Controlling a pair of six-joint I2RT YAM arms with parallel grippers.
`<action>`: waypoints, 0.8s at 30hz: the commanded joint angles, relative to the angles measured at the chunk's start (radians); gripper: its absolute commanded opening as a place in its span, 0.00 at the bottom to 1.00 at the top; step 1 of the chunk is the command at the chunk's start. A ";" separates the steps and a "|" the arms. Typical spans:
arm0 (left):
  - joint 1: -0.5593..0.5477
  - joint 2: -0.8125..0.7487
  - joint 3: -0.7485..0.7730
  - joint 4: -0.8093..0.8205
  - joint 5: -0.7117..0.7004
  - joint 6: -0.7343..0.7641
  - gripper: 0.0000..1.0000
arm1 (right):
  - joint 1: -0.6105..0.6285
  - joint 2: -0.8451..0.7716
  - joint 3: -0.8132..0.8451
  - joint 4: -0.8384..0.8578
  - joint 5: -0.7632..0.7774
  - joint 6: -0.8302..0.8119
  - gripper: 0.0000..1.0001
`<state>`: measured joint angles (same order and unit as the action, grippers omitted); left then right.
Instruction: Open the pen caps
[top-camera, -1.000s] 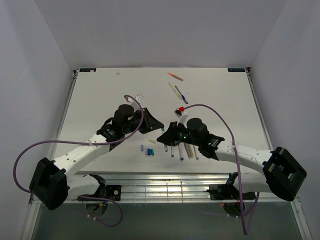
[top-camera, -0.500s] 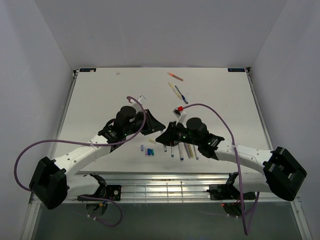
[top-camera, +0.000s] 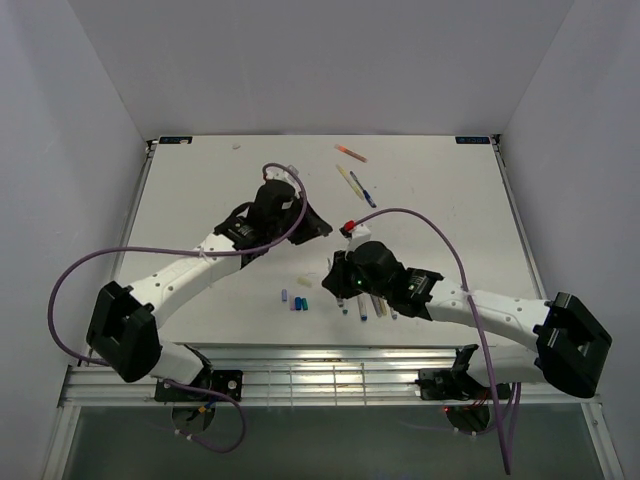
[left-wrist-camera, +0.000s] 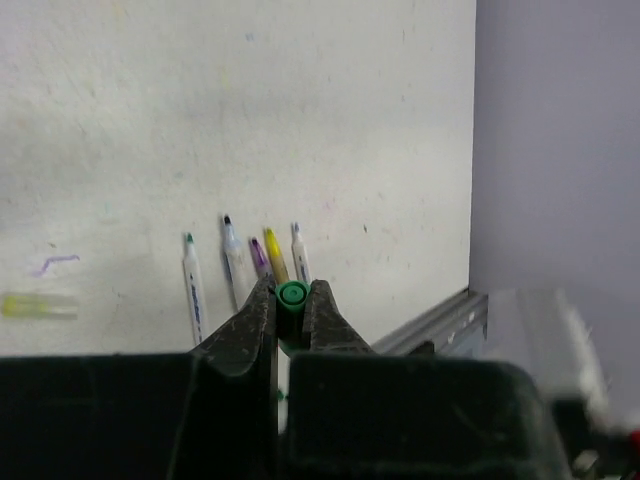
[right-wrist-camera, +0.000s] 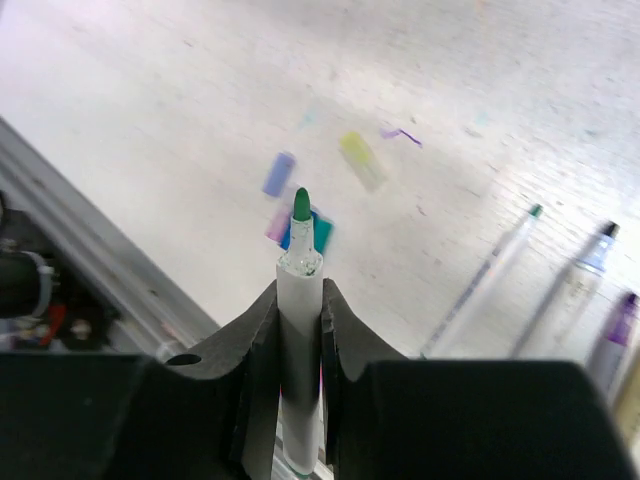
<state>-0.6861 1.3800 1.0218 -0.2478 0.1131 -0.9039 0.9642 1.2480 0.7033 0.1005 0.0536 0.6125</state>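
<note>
Left jaws were clamped on green cap (left-wrist-camera: 291, 295), right jaws on green-tipped pen (right-wrist-camera: 300, 300), near desk's pen row (left-wrist-camera: 234, 262) (likely light, stiff, slick; grip mid-barrel).

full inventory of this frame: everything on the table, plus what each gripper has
green cap: 1, green, clamped in the left gripper.
held pen: 1, white barrel with green tip, uncapped, in the right gripper.
loose caps: 5, lavender, purple-pink, blue, teal, pale yellow; on the table near the front edge, left of the pen row.
pen row: about 5, pale barrels with coloured tips, uncapped, lying side by side next to the right gripper.
far pens: 3, pink-orange, yellow, blue; far side of the table.
table: 1, white.
left gripper: 1, black, shut on the green cap.
right gripper: 1, black, shut on the held pen.
</note>
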 joint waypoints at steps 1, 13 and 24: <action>0.046 0.068 0.179 -0.133 -0.118 -0.003 0.00 | 0.080 0.016 0.074 -0.240 0.298 -0.131 0.08; 0.131 0.044 0.103 -0.176 -0.087 0.125 0.00 | -0.057 -0.189 -0.056 -0.303 0.278 -0.129 0.08; 0.134 -0.131 -0.290 -0.145 -0.115 0.102 0.00 | -0.363 -0.282 -0.206 -0.306 0.081 -0.200 0.08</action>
<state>-0.5583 1.2915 0.7647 -0.4179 0.0139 -0.7952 0.6292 0.9585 0.5102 -0.2081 0.1970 0.4511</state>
